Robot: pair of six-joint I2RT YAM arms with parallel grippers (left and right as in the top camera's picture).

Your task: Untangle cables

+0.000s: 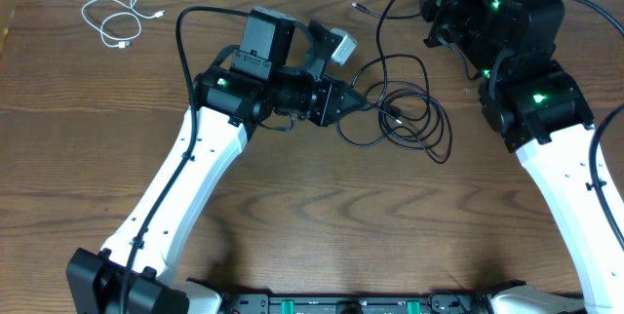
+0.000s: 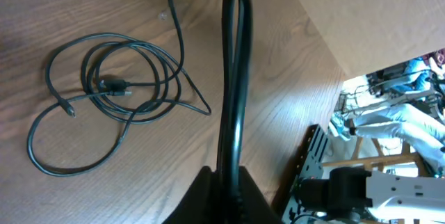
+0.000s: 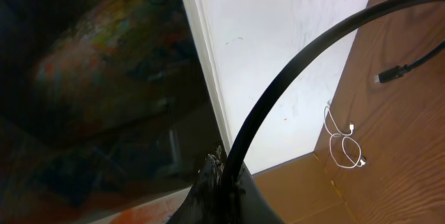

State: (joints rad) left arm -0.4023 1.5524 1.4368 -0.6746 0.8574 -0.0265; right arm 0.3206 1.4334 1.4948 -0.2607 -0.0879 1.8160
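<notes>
A tangle of black cables [image 1: 405,119] lies coiled on the wooden table right of centre. My left gripper [image 1: 356,99] sits at the tangle's left edge. In the left wrist view it [image 2: 227,195] is shut on a doubled strand of black cable [image 2: 233,50] that runs up and away, with the rest of the coil [image 2: 115,92] lying flat to the left. My right gripper [image 1: 430,4] is at the back right, raised. The right wrist view shows it [image 3: 226,189] shut on a black cable [image 3: 313,50] that arcs off to the right. A short white cable [image 1: 122,17] lies apart at the back left.
The table's back edge and a pale wall [image 3: 278,43] are close behind the right gripper. A loose black plug end [image 1: 361,7] rests near the back centre. Thick black leads [image 1: 185,41] run along both arms. The left arm's white link [image 1: 185,177] crosses the front left.
</notes>
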